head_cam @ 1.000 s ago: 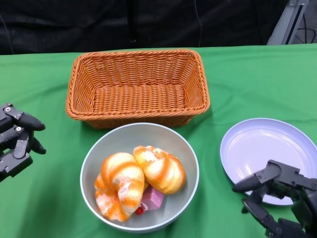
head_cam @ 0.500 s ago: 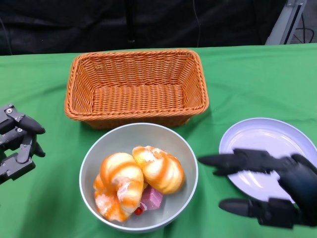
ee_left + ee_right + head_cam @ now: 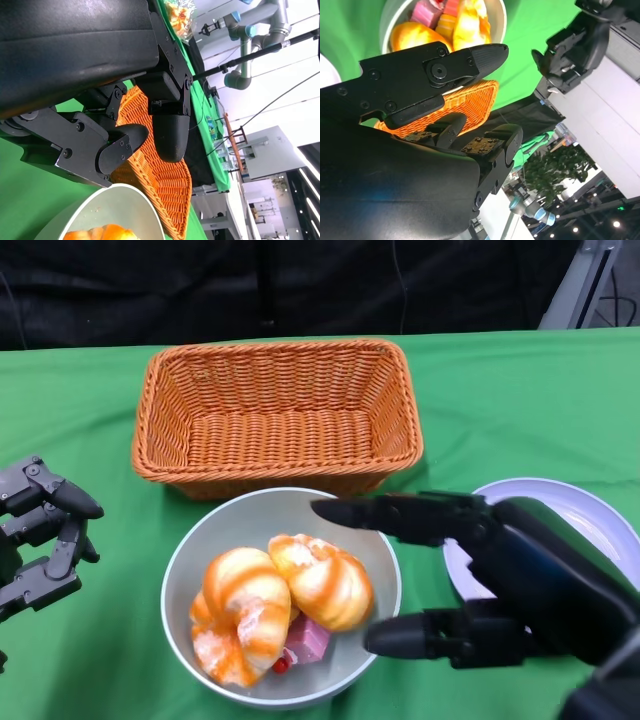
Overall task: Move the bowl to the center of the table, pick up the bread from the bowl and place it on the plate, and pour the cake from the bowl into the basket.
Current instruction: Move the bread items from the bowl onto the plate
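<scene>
Round grey bowl (image 3: 282,595) sitting on the green cloth-covered surface (image 3: 500,410), just in front of the rectangular orange wicker basket (image 3: 278,412). Inside it, two glazed orange-and-white twisted bread rolls (image 3: 280,600) side by side, with a small pink cake piece (image 3: 308,640) tucked under them. Right robot hand (image 3: 470,580) spread wide over the bowl's right rim, holding nothing, thumb and fingers well apart. Round pale lavender plate (image 3: 590,515) partly hidden behind it. Left robot hand (image 3: 40,535) off to the bowl's left, fingers curled in, empty.
</scene>
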Available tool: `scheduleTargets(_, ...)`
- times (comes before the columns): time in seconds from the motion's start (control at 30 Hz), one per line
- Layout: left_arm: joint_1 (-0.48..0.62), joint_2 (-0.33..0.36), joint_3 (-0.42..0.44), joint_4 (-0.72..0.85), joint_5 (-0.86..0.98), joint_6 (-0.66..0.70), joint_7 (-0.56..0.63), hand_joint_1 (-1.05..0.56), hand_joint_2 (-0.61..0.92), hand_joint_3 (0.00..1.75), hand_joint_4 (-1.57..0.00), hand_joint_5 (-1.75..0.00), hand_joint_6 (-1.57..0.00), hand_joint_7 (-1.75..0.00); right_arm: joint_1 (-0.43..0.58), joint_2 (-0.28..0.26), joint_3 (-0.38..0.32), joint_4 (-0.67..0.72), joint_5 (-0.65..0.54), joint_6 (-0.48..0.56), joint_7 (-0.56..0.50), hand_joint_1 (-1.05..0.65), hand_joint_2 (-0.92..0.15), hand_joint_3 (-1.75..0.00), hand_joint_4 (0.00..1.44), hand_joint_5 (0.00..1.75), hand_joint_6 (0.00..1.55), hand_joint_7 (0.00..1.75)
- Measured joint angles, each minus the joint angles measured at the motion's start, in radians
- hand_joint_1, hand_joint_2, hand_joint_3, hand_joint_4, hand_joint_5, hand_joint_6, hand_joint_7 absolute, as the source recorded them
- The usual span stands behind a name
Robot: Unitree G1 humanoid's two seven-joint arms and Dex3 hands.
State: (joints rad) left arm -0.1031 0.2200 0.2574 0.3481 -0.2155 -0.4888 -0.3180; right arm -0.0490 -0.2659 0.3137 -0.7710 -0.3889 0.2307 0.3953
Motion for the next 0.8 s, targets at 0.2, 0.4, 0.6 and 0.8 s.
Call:
scheduleTargets(0.2, -0.008, 0.002, -0.002, 0.025, 0.008, -0.015, -0.008, 0.01, 0.63, 1.05, -0.76, -1.65, -0.76, -1.34, -0.131, 0.048, 0.114, 0.106, -0.105, 0.048, 0.003, -0.69, -0.92, -0.08, 0.52, 0.23, 0.44, 0.00)
scheduleTargets(0.4, -0.007, 0.003, -0.002, 0.026, 0.012, -0.024, -0.008, 0.01, 0.63, 1.04, -0.76, -1.64, -0.76, -1.33, -0.158, 0.052, 0.173, 0.269, -0.197, -0.041, -0.051, -0.73, -0.92, -0.11, 0.51, 0.19, 0.38, 0.00)
scheduleTargets(0.6, -0.004, 0.003, -0.005, 0.024, 0.017, -0.025, -0.008, 0.00, 0.63, 1.02, -0.77, -1.65, -0.77, -1.33, -0.215, 0.066, 0.220, 0.419, -0.276, -0.079, -0.074, -0.80, -0.92, -0.17, 0.44, 0.13, 0.36, 0.00)
scheduleTargets(0.8, -0.003, 0.003, -0.005, 0.025, 0.017, -0.042, -0.008, 0.01, 0.63, 1.03, -0.78, -1.64, -0.77, -1.34, -0.267, 0.056, 0.278, 0.506, -0.425, -0.106, -0.073, -0.87, -0.92, -0.25, 0.43, 0.10, 0.33, 0.01)
